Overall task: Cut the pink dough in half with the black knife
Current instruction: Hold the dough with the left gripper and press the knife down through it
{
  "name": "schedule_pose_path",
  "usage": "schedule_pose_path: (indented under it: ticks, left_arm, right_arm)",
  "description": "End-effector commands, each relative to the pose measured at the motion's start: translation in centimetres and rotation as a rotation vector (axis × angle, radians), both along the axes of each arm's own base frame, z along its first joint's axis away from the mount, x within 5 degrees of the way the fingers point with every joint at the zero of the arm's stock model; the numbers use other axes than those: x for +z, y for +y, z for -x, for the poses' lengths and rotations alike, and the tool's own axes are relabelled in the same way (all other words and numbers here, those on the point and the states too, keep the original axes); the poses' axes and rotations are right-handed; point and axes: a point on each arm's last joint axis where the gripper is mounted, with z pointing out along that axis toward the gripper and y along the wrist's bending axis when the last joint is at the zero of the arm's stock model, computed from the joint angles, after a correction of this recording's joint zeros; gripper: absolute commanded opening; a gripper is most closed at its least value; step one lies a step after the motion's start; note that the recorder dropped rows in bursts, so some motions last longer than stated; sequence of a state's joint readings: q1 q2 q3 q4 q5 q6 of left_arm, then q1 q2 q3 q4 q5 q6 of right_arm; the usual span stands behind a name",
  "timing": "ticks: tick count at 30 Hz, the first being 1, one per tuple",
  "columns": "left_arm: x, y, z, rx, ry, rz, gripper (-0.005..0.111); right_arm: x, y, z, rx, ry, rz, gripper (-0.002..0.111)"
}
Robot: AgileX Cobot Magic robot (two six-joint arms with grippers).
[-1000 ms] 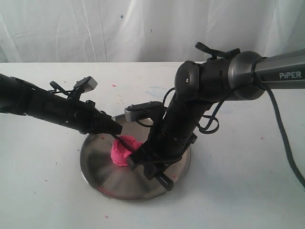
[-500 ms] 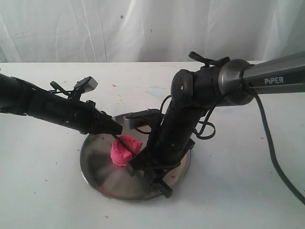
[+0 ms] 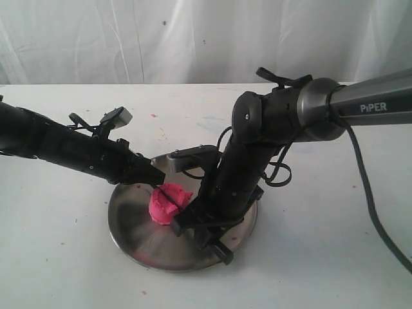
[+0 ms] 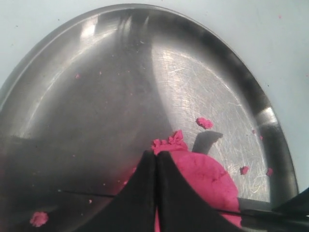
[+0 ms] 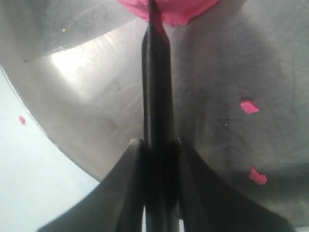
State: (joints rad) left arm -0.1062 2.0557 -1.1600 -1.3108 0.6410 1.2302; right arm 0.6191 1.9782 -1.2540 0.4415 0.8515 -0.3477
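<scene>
Your right gripper [image 5: 157, 143] is clamped on the handle of the black knife [image 5: 157, 87], one finger on each side. The blade runs straight out between them, which lets you drive the cut by simply pushing the wrist down. The pink dough [image 3: 166, 207] lies just left of centre on the steel plate [image 3: 138, 239], in the lower middle of the exterior view. The knife's tip sticks out past the far side of the lump, and from outside you can see the dark blade across its top. I judge the cut begun but not through, since the dough reads as one piece.

Your left gripper [image 4: 156, 155] reaches in from the left of the exterior view. Its fingers are pressed together with nothing between them, and their tips are over the knife blade near its tip. That looks like pressing down on the far end of the blade to help the cut. A few pink crumbs [image 5: 249, 107] lie loose on the plate; ignore them
</scene>
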Motion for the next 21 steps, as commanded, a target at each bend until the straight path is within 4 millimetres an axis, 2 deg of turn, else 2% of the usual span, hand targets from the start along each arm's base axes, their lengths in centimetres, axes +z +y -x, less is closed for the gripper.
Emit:
schedule_pose_path:
  ticks: [1,21]
  left_arm:
    - [-1.37,0.45,0.45,-0.039,0.017,-0.061,0.0]
    - [-1.37,0.45,0.45,-0.039,0.017,-0.061,0.0]
  right_arm:
    - [0.52,-0.02,-0.23,-0.004,-0.019,-0.013,0.0]
    - [0.42,-0.07,-0.29,-0.012,-0.028,-0.011,0.0]
